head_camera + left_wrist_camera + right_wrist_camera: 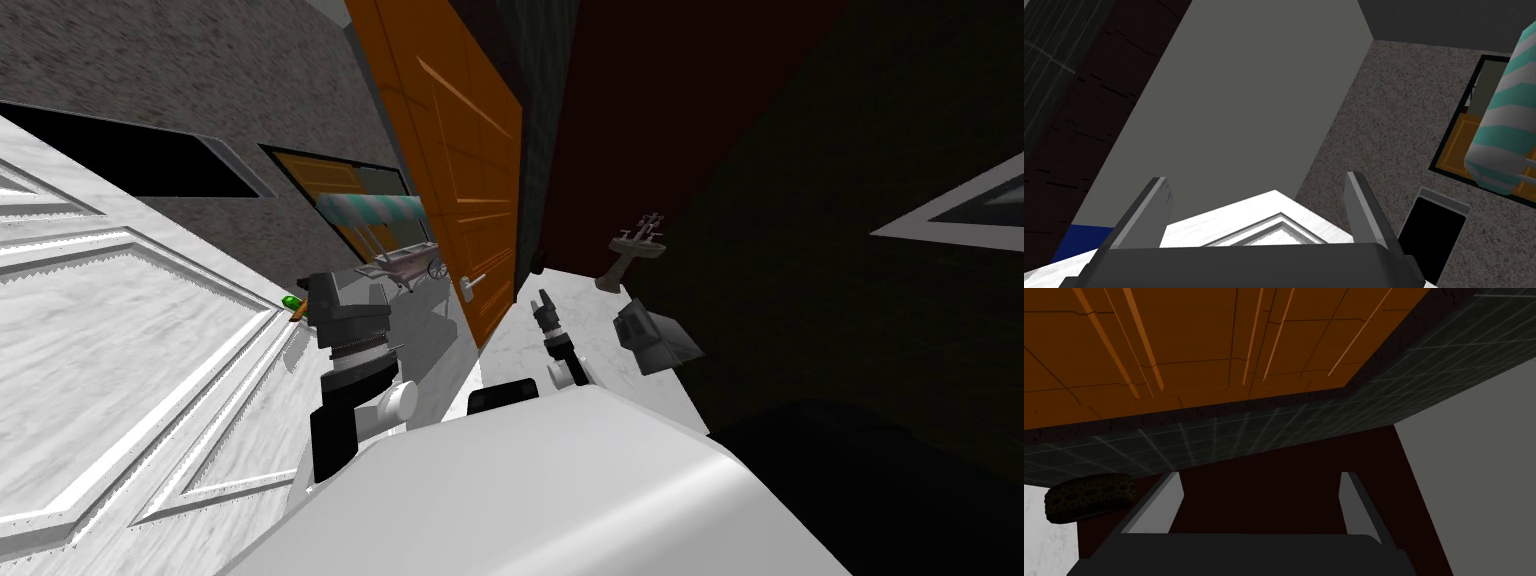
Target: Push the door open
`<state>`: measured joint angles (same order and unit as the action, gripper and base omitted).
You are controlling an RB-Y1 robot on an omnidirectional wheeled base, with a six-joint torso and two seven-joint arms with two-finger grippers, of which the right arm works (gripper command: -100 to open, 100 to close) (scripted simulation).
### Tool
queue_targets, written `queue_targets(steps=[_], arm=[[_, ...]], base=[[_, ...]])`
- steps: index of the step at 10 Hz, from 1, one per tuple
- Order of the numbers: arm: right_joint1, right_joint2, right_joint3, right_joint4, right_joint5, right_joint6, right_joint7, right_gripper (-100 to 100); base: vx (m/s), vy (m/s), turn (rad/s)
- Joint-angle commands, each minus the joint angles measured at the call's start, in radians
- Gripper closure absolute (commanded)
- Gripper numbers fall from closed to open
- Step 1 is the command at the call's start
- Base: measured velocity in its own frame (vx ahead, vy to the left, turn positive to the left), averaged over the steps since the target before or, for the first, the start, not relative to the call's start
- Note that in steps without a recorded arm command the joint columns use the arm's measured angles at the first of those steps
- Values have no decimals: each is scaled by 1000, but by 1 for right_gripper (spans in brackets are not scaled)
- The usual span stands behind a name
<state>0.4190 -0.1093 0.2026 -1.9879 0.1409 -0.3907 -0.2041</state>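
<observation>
Item 1, orange door [455, 170]: panelled, standing ahead of me in the middle of the head view. A pale lever handle [470, 285] sits near its free edge. In the right wrist view its grooved face lies beyond the fingers, bordered by a dark tiled wall [1274, 433].

Item 2, right gripper [1260, 475]: the fingers are spread wide with nothing between them, and a dark red wall [1284, 498] is behind. In the head view the right arm [558, 345] reaches forward to the right of the orange door, away from its handle edge. I cannot tell whether it touches.

Item 3, left gripper [1255, 179]: the fingers are wide apart and hold nothing. A corner of the white panelled door [1249, 225] shows between them, under a flat grey ceiling. In the head view the left arm [350, 350] stands alongside that white door, on my left.

Item 4, cart [400, 262]: it has a teal-and-white striped awning [375, 208] and stands beyond the left arm, against a speckled grey wall [150, 70].

Item 5, pedestal basin [630, 250]: pale, to the right of the orange door, against the dark red wall.

Item 6, grey box [655, 340]: on the pale floor, near the basin and just beside the right arm.

Item 7, dark pitted lump [1089, 495]: beside one right finger. I cannot tell what it is.
</observation>
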Motion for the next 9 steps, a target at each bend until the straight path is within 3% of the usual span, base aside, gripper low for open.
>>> queue_targets(steps=[1,9], arm=[[-9,-15,40,24,28,6,-26,-100],[-77,-68,202,160,149,26,-140,-100]], base=[[164,-74,108],[132,-77,100]])
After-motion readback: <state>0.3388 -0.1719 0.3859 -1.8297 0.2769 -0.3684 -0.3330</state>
